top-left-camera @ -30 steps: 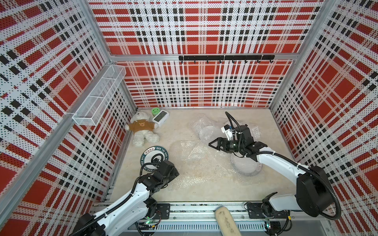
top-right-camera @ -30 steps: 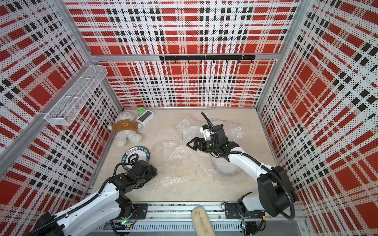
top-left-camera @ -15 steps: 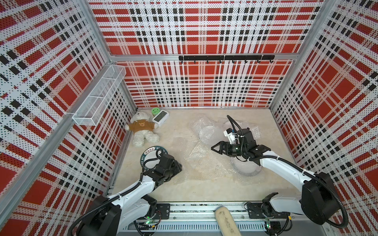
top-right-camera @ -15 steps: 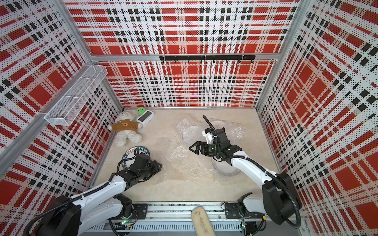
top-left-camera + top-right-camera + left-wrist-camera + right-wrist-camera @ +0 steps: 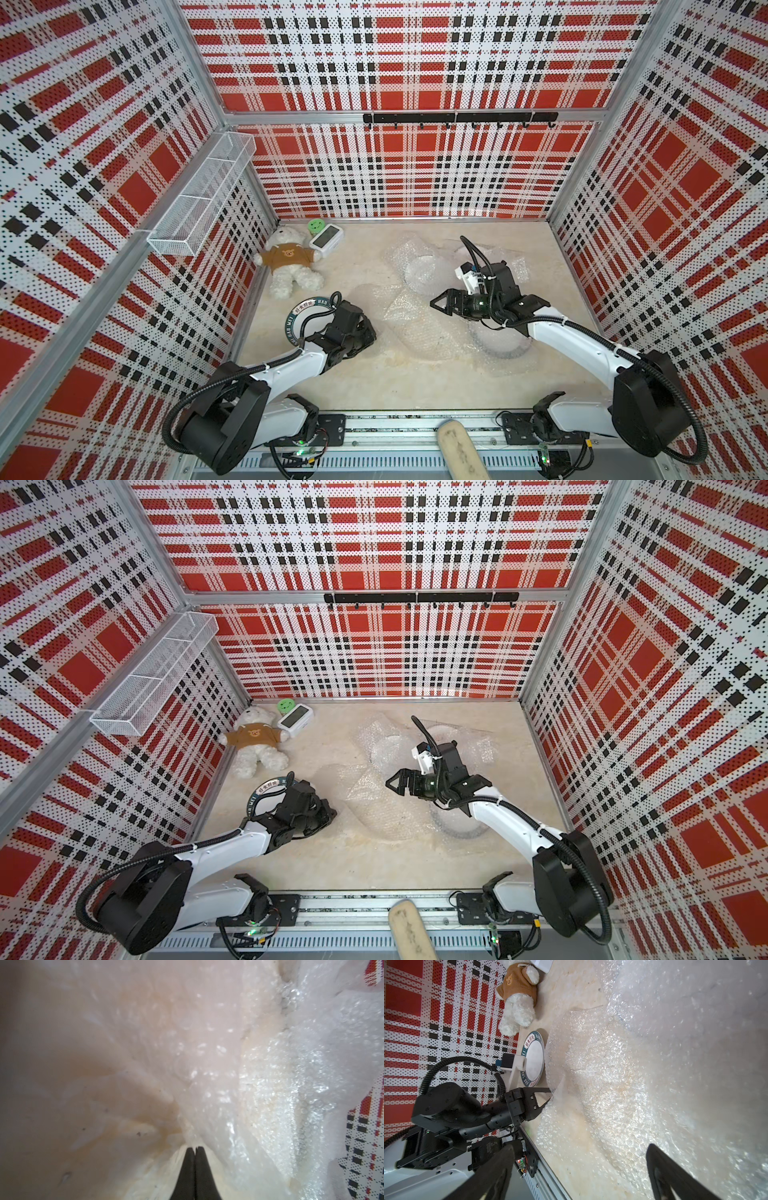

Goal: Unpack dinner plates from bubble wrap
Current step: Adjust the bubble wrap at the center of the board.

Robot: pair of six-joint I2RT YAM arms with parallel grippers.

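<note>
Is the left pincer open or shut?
Shut: the left pincer has its black fingers meeting at the tips, pinching an edge of the bubble wrap.

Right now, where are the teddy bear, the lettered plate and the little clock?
teddy bear (image 5: 290, 258): in a top view, on its brown sweater.
lettered plate (image 5: 535, 1060): in the right wrist view, on its white middle.
digital clock (image 5: 325, 238): in a top view, on its screen.

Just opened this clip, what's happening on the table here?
The left gripper is shut on the edge of a clear, crinkly bubble wrap sheet. The right gripper hovers open above that sheet. One round white plate with a dark lettered rim lies unwrapped near the left gripper; another plate shows under wrap.
</note>
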